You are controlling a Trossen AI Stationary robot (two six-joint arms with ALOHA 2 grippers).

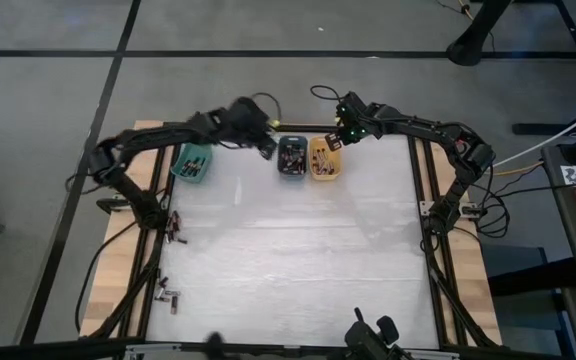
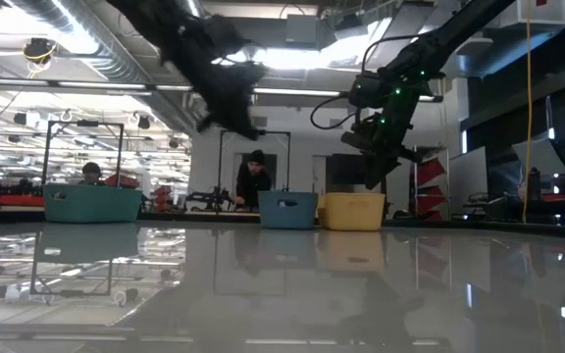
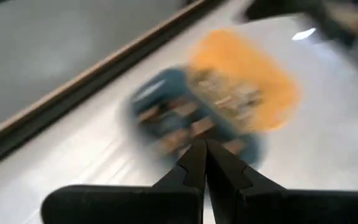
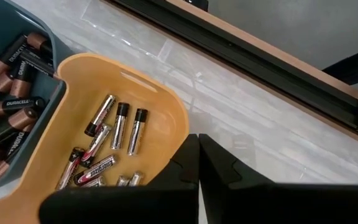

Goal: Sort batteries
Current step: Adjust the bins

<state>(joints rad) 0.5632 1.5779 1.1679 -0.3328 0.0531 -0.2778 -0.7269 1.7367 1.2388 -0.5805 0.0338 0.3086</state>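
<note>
Small dark cylindrical batteries (image 4: 114, 140) lying sorted inside rounded orange plastic bin (image 4: 166, 118), blue bin (image 1: 292, 156), teal bin (image 1: 192, 164) along far table edge. Left gripper (image 1: 266, 148) hovering beside blue bin, jaws clenched, grasping nothing. Right gripper (image 1: 336, 142) hovering above orange bin, jaws clenched, empty.

Seen from straight above, a pale worktop (image 1: 298, 250) carries three small bins in a row along its far edge: a teal bin (image 1: 192, 163) toward the left, then a blue bin (image 1: 291, 156) and an orange bin (image 1: 325, 158) touching side by side. Tiny dark batteries (image 1: 290, 158) lie inside the bins. The left gripper (image 1: 266, 147) hangs between the teal and blue bins, just beside the blue one. The right gripper (image 1: 336, 141) hangs over the far end of the orange bin. A few small loose items (image 1: 168, 296) lie just inside the worktop's left edge.
</note>
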